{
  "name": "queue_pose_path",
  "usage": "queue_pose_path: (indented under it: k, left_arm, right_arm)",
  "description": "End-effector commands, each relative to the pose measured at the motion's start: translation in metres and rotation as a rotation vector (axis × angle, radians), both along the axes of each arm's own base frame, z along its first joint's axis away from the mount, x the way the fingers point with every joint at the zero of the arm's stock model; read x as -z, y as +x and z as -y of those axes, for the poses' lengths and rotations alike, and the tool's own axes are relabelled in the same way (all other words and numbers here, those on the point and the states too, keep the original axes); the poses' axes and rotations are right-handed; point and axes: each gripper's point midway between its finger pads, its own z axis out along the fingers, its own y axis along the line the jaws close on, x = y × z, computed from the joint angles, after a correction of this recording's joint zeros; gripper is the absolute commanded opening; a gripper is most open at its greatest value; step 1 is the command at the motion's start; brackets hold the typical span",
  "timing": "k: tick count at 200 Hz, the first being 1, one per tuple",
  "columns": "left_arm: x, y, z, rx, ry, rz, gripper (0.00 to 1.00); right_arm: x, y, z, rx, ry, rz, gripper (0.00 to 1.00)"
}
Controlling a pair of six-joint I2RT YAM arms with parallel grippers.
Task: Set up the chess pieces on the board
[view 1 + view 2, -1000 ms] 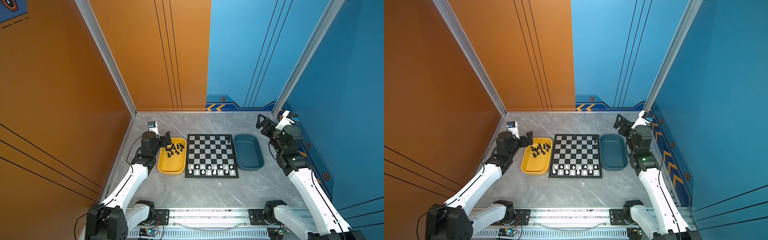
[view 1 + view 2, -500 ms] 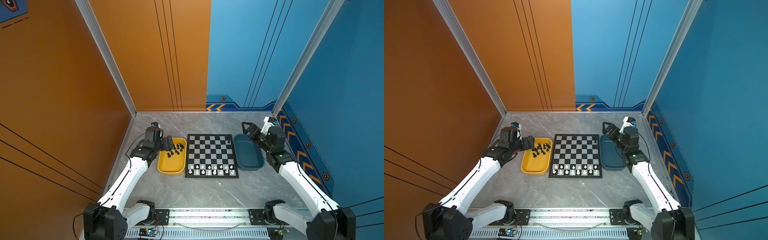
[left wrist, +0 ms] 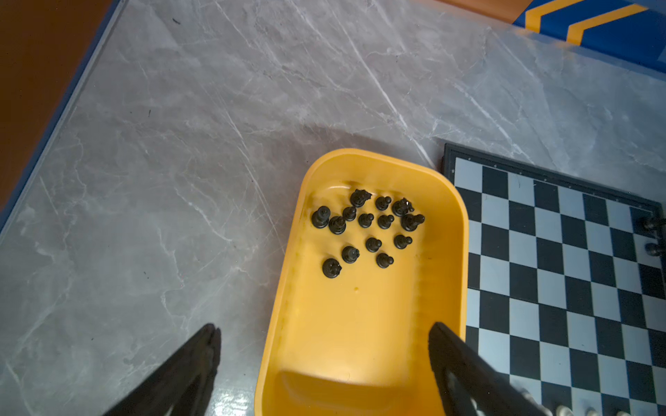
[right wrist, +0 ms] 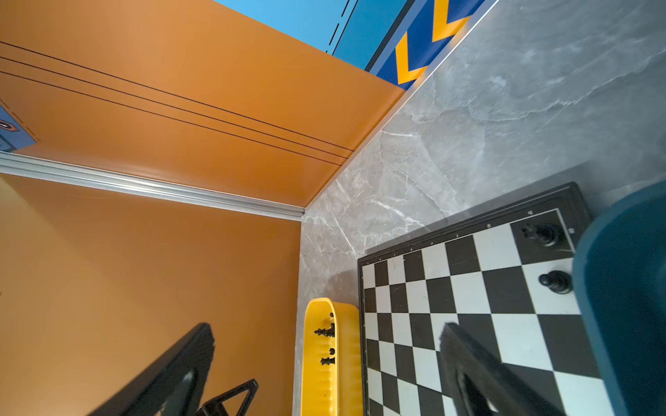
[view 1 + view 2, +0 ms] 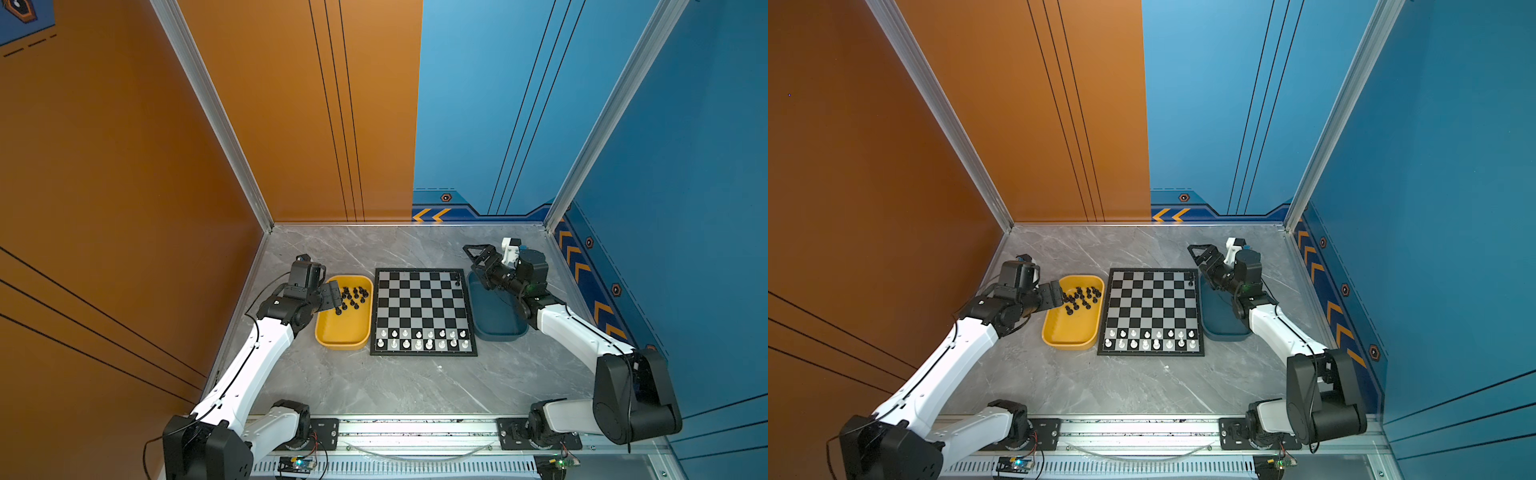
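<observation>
Left gripper (image 3: 324, 331) hovers over the wall of the oblong yellow plastic tray (image 3: 360, 154) that faces away from the board. Its jaws are spread wide and hold nothing; in the wrist view one jaw is over the tray, the other over the grey marble table (image 5: 395, 382). Most of the tiny glossy black plastic chess pieces (image 3: 365, 230) stand bunched at the tray's far end. Two more black pieces (image 4: 544, 234) stand at the far right corner of the flat black-and-silver checked chessboard (image 5: 422, 307). White plastic chessmen (image 5: 422, 338) fill its two near rows. Right gripper (image 4: 328, 331) hangs near the far end of the dark blue plastic tray (image 5: 494, 320), beside that corner, jaws also wide apart and empty.

Step in hand looks like a pick from the yellow tray. To do it well:
- Shift toward the board until both jaws clear the walls.
- Choose a loose outlying piece (image 3: 331, 268), not the tight clump.
- Straddle only that one and descend straight.
- Close gently on its body and lift vertically.

Main risk is a jaw tipping the neighbours.
</observation>
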Motion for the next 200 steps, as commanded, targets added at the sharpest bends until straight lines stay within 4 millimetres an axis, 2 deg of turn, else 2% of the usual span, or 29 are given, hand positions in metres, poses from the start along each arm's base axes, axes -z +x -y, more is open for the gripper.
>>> queue_pose_path:
  k: [1, 11, 14, 47, 79, 147, 152, 200]
  left_arm:
    - [0.005, -0.003, -0.002, -0.015, -0.003, -0.052, 0.88]
    - [0.01, -0.003, 0.001, -0.004, -0.013, -0.073, 0.88]
    - [0.012, -0.003, 0.002, 0.001, -0.017, -0.078, 0.83]
    - [0.032, -0.003, 0.01, 0.032, -0.031, -0.157, 0.67]
    - [0.048, 0.003, 0.019, 0.06, -0.042, -0.224, 0.55]
    - [0.076, 0.013, 0.018, 0.044, 0.033, -0.311, 0.46]
    - [0.067, 0.021, 0.019, 0.042, 0.032, -0.287, 0.46]
    - [0.076, 0.031, 0.014, 0.022, 0.073, -0.306, 0.42]
  right_arm:
    - [-0.019, -0.003, -0.003, -0.019, 0.022, 0.051, 1.0]
    - [-0.016, -0.005, 0.0, -0.006, -0.016, 0.042, 1.0]
    - [-0.016, -0.006, 0.001, -0.004, -0.027, 0.04, 1.0]
    - [-0.018, -0.013, 0.013, 0.045, -0.121, 0.039, 1.0]
    - [-0.021, -0.017, 0.018, 0.064, -0.147, 0.05, 1.0]
    - [-0.021, -0.014, 0.02, 0.067, -0.156, 0.053, 1.0]
    - [-0.02, -0.014, 0.02, 0.068, -0.157, 0.05, 1.0]
    - [-0.019, -0.014, 0.022, 0.073, -0.167, 0.049, 1.0]
